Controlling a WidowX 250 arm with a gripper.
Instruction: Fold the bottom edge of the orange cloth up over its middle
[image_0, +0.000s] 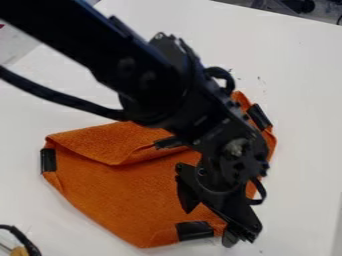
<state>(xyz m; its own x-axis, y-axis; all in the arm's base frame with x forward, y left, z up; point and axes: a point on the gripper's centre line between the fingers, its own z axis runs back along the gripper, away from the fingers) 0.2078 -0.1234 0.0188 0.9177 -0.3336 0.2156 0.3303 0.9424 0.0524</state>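
Observation:
The black gripper (209, 227) hangs over the lower right part of an orange cloth (127, 195), its two fingers spread apart. Orange fabric shows between them, and I cannot tell whether they touch it. The cloth lies partly folded, with a flap turned over along its upper side. Black bands wrap its edges: a left band (48, 160), an upper right band (259, 117) and a bottom band (194, 230) close to the fingers. The arm covers the cloth's right middle part.
A white table (300, 115) lies under the cloth. In the bottom left corner is a black cable (25, 241) beside a small tan object (19, 251). Dark items stand beyond the table's far edge at the top right. The arm crosses from the upper left, with a cable looping below it.

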